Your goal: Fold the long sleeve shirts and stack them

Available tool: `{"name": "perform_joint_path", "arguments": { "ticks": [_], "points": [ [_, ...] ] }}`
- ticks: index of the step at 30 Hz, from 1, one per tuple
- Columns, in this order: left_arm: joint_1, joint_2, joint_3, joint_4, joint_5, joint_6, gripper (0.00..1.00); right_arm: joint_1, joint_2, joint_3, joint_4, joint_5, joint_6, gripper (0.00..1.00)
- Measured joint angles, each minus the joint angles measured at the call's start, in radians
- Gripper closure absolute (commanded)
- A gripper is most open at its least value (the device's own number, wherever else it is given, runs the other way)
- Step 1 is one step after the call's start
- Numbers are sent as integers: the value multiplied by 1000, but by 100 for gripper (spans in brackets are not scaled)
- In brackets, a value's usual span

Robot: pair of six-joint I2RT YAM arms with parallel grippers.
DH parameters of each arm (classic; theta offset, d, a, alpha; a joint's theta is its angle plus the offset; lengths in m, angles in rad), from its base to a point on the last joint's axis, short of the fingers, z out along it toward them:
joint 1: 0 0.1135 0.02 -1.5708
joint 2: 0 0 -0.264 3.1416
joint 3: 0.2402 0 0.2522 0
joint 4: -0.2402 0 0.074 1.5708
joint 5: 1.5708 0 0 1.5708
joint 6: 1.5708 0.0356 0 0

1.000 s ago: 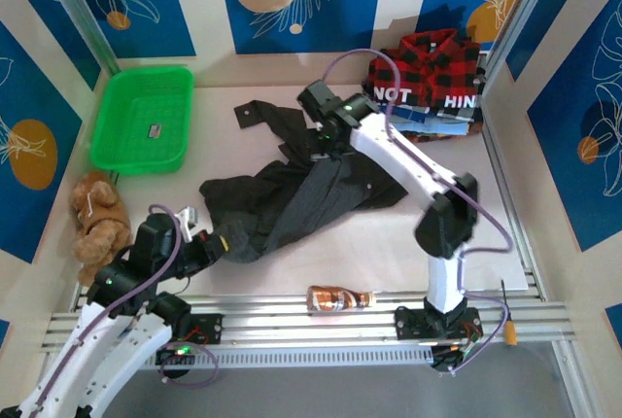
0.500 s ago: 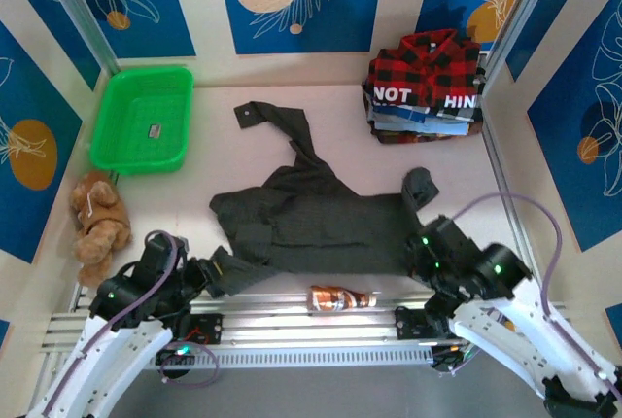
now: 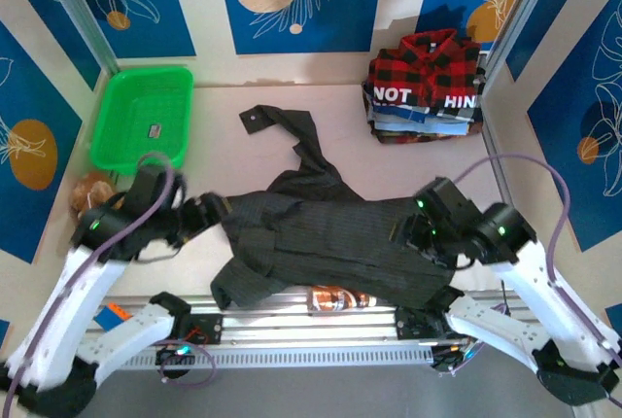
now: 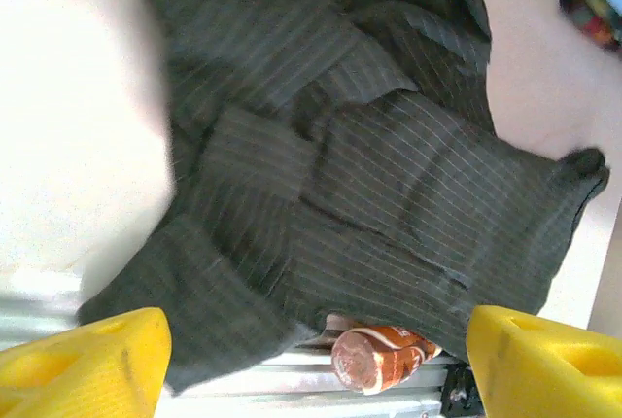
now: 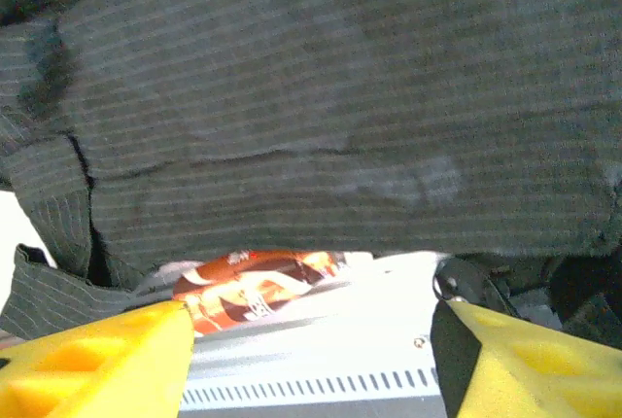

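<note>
Change: at 8 o'clock the left gripper (image 3: 206, 214), closed on the hem a second ago, now stands wide and empty. The dark charcoal shirt (image 3: 330, 238) has been drawn flatter from centre to 6 o'clock, its hem overhanging the near rail, and at 4 o'clock the right gripper (image 3: 410, 233) is likewise wide and released. Judgement: spreading looks unfinished and folding has not begun, while the red-and-black plaid shirt (image 3: 428, 56) tops the stack (image 3: 418, 119) at 1 o'clock. Writing: the tag in the green basket (image 3: 105, 141) at 10 o'clock is unreadable, the bottle (image 3: 335, 297) label at 6 is illegible, and the stack shows "NOT" and "HIN".
</note>
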Motion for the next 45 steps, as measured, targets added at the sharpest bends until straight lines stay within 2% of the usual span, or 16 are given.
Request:
{"name": "perform_joint_path", "arguments": {
  "ticks": [3,5,8,11,15,19,22,29,36,41,45],
  "points": [
    [-1,270,3,123,60,93,40,-104,144,0,90,-16,-72,36],
    [-2,447,3,184,79,149,44,-179,257,-40,181,-27,-110,40],
    [-2,614,5,227,79,212,50,-252,390,-117,298,-48,-140,42],
    [2,712,8,252,58,261,52,-290,467,-182,402,-65,-141,42],
    [30,828,21,319,58,278,53,-292,578,-216,525,-93,-119,43],
    [100,948,75,354,42,285,54,-277,730,-201,624,-99,-84,43],
    [149,982,140,365,27,300,54,-261,868,-114,642,-103,-74,43],
    [284,1101,320,484,35,332,49,-239,1180,325,644,-115,-80,43],
    [343,1116,484,576,129,349,24,-249,1520,882,647,-147,-156,38],
    [345,983,493,543,184,350,18,-251,1509,905,625,-172,-219,31],
    [346,841,510,381,156,399,19,-244,1358,808,586,-185,-287,28]
  ]
}}
